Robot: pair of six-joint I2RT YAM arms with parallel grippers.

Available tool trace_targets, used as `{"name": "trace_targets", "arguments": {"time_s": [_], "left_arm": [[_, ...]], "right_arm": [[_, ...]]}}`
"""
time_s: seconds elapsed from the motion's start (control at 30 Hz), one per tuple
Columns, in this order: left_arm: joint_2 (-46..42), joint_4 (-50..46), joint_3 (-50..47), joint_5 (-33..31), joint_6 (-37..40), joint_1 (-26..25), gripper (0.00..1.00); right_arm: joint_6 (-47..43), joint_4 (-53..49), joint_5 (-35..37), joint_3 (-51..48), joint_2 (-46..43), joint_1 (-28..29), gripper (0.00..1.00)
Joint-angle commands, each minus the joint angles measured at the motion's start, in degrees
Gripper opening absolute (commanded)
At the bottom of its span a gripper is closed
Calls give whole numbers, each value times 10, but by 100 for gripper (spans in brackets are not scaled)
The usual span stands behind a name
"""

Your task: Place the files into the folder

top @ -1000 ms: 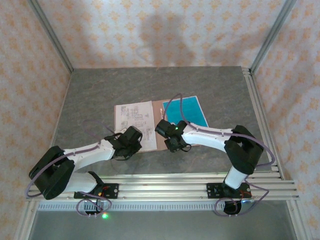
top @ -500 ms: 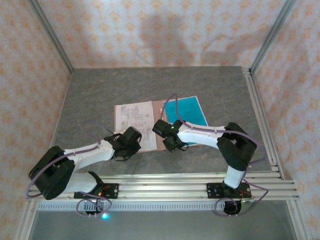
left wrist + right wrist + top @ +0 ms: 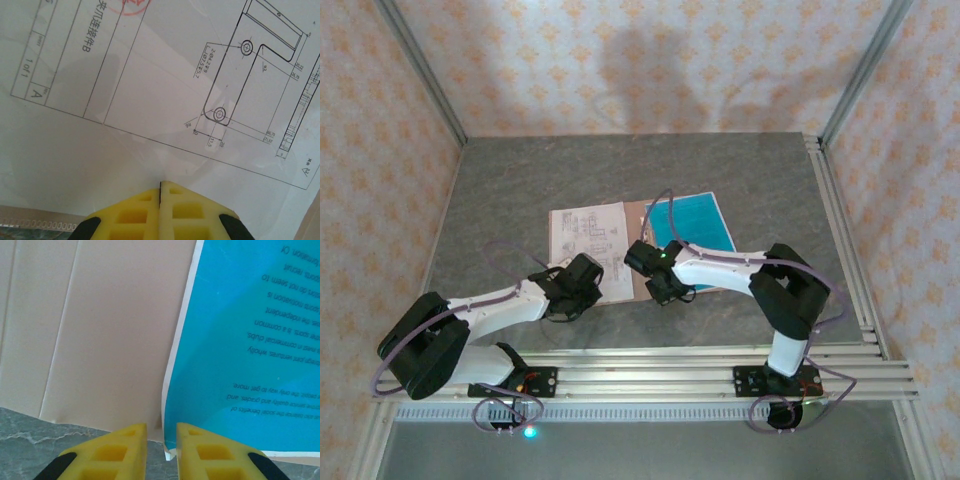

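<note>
**Left tool (image 3: 160, 183) closed over the printed sheet (image 3: 150, 100)**
Its yellow fingers (image 3: 192, 207) meet tip to tip at the bottom edge, on a white sheet bearing a dimensioned part drawing and title block; folder (image 3: 311, 220) card shows bottom right.

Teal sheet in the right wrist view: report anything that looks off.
The teal sheet looks curled up at its near corner, off the folder: its white-rimmed edge bows there instead of running straight. That lifted corner sits between the parted fingertips of the right gripper.
</note>
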Motion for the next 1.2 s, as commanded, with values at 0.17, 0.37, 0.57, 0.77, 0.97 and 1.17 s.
{"name": "trace_targets", "arguments": {"time_s": [0.17,0.37,0.57,0.77,0.97,1.17], "left_arm": [[-9,-17,-1,-9,11,6,4],[-9,-17,-2,-9,9,6,4],[-12,-18,-3,-10,9,6,3],[-11,-15,-3,-8,9,6,3],[-8,-13,-3,-8,9,6,3],[-4,-9,-7,-7,9,6,3]], "right_arm": [[6,7,15,-6,12,1,19],[7,4,16,-7,10,0,8],[13,9,16,-25,-12,-14,0],[2,21,-18,-42,-32,-38,0],[-4,32,-38,-43,-44,-50,0],[-29,56,-68,-47,-62,-39,0]]}}
